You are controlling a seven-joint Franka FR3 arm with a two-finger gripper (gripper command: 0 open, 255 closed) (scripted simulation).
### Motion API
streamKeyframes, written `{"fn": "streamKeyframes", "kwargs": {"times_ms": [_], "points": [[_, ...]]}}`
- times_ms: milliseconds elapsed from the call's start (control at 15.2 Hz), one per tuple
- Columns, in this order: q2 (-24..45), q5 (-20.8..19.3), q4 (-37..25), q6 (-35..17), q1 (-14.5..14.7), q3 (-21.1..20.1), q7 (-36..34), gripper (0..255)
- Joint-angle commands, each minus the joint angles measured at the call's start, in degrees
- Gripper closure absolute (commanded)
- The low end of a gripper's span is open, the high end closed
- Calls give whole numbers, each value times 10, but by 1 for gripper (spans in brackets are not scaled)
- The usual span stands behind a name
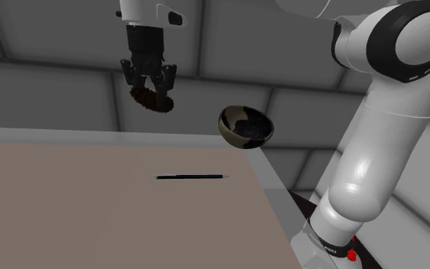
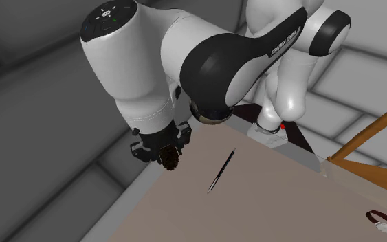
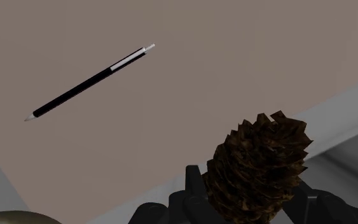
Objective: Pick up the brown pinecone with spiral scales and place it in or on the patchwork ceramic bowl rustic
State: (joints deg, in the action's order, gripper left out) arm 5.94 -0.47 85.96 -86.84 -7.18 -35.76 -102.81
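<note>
Grey walls, brownish surface below, and we have the gripper clamped on the pinecone, high above it. The bowl looks tilted at the surface's corner: release off-centre and the pinecone may bounce out over the edge.

a black pen lies flat on the brownish tabletop, well apart from a white-rimmed round thing.
</note>
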Motion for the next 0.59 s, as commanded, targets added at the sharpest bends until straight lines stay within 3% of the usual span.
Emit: {"fn": "streamKeyframes", "kwargs": {"times_ms": [0, 528], "points": [[4, -2, -20, 17, 2, -1, -2, 255], [36, -21, -120, 90, 16, -6, -17, 255]]}}
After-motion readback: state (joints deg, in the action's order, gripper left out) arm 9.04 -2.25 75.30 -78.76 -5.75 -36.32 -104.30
